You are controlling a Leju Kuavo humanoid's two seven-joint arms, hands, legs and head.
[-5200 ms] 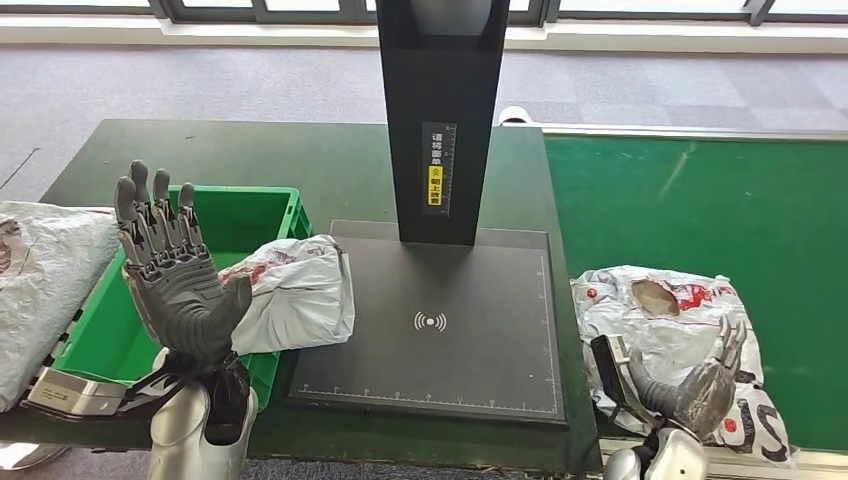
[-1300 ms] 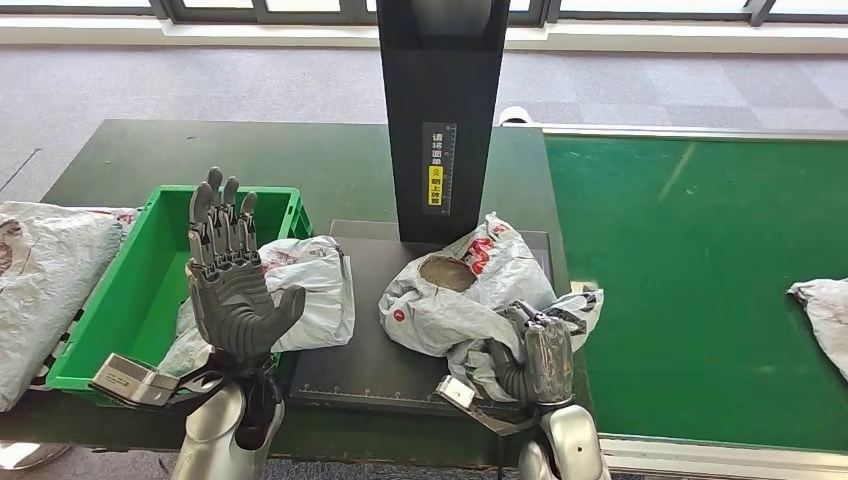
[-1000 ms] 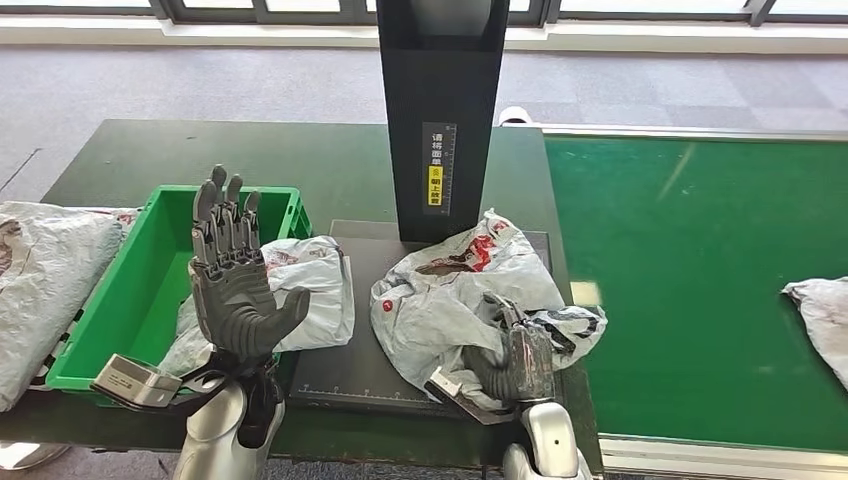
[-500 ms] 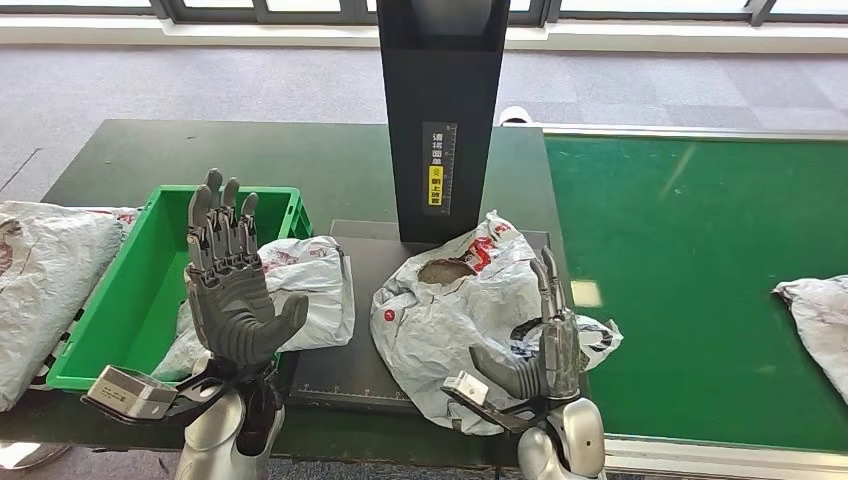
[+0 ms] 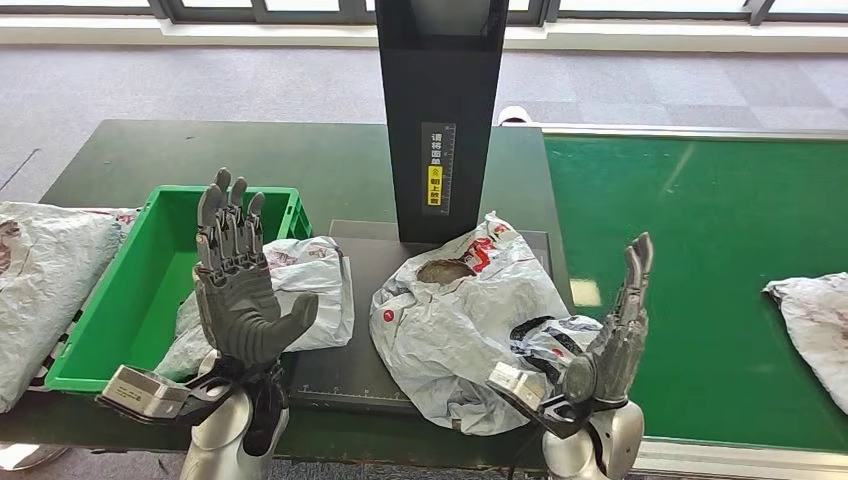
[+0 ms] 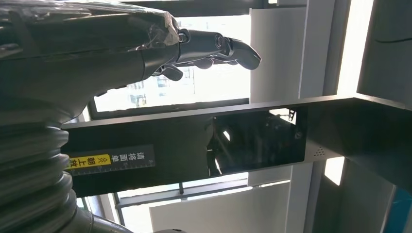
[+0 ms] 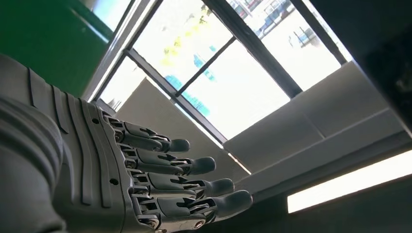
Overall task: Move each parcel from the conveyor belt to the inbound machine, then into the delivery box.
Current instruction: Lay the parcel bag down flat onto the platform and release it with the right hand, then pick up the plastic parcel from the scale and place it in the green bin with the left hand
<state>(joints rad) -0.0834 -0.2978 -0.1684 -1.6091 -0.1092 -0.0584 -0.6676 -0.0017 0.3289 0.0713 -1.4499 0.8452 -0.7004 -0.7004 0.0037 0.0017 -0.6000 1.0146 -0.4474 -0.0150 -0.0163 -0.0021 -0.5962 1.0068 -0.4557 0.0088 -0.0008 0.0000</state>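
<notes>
The inbound machine (image 5: 430, 330), a flat black scanning plate with a tall black column (image 5: 438, 110) rising from its far edge, serves as the landmark. A crumpled white parcel (image 5: 470, 330) with red print lies on the plate, just in front of the column and toward the conveyor side, spilling over the plate's near edge. The robot's right hand (image 5: 610, 340) is raised just beside this parcel, on the side facing the conveyor belt (image 5: 700, 230). Its fingers are straight, pointing upward and close together, and it holds nothing. In the right wrist view the same hand (image 7: 145, 179) shows extended fingers against windows and ceiling.

On the other side of the machine stands the green delivery box (image 5: 150, 290), its wall close to the plate's edge. A second white parcel (image 5: 290, 295) lies draped over that wall, partly inside the box and partly resting on the plate. The left hand (image 5: 235, 285) is held upright in front of the box, palm facing the machine, fingers wide and straight, gripping nothing. In the left wrist view the left hand (image 6: 160, 53) is stretched out near the column, whose yellow-and-black label (image 6: 111, 160) is visible.

Farther from the machine, beyond the box, a large white bag (image 5: 45, 290) lies on the dark table (image 5: 300, 160). On the green conveyor belt, well apart from the machine, another white parcel (image 5: 810, 325) sits at the picture's edge.
</notes>
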